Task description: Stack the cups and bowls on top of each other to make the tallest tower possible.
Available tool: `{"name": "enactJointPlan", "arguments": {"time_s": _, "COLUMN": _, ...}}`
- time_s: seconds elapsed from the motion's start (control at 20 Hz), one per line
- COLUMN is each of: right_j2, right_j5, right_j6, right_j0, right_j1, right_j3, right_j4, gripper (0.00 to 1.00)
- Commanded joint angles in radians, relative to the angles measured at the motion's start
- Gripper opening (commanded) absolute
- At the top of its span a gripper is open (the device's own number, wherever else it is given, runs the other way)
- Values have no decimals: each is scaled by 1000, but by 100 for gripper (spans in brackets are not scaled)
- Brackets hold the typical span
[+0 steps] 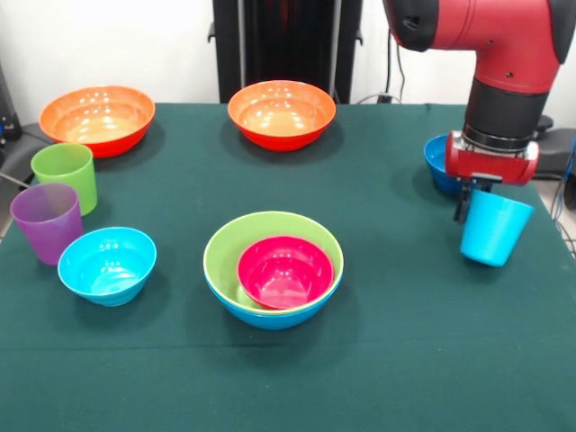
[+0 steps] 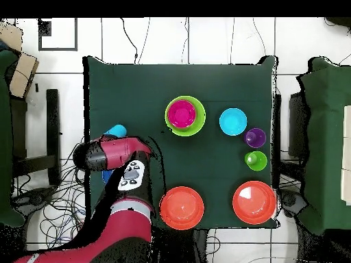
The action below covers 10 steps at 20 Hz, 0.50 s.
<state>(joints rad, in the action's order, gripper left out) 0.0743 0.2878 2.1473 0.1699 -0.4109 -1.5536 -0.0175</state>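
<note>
My gripper (image 1: 473, 191) is shut on the rim of the light blue cup (image 1: 492, 229) and holds it tilted at the table's right side. The cup also shows in the overhead view (image 2: 117, 130), beside my arm. The tower (image 1: 274, 266) stands mid-table: a magenta small bowl (image 1: 284, 270) inside the lime green bowl (image 1: 225, 247), which sits in the blue bowl (image 1: 270, 317). The dark blue small bowl (image 1: 437, 162) sits just behind my gripper. The cyan small bowl (image 1: 107, 264), purple cup (image 1: 47, 220) and lime green cup (image 1: 66, 175) stand at the left.
Two orange bowls (image 1: 96, 118) (image 1: 281, 112) sit along the far edge, near the black pedestal (image 1: 286, 40). In the overhead view they lie at the bottom (image 2: 254, 202) (image 2: 182, 207), with the tower (image 2: 185, 115) above them. The table's right edge is close to the held cup.
</note>
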Motion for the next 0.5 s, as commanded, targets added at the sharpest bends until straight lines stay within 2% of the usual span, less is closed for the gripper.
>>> {"name": "enactJointPlan", "arguments": {"time_s": 0.05, "right_j2": -94, "right_j5": 63, "right_j6": 100, "right_j0": -51, "right_j1": 32, "right_j3": -22, "right_j4": 39, "gripper": 0}}
{"name": "enactJointPlan", "arguments": {"time_s": 0.35, "right_j2": -117, "right_j5": 187, "right_j6": 63, "right_j0": -96, "right_j1": 0, "right_j3": 12, "right_j4": 66, "gripper": 0}}
{"name": "enactJointPlan", "arguments": {"time_s": 0.5, "right_j2": -144, "right_j5": 266, "right_j6": 14, "right_j0": -153, "right_j1": -43, "right_j3": 17, "right_j4": 73, "gripper": 0}}
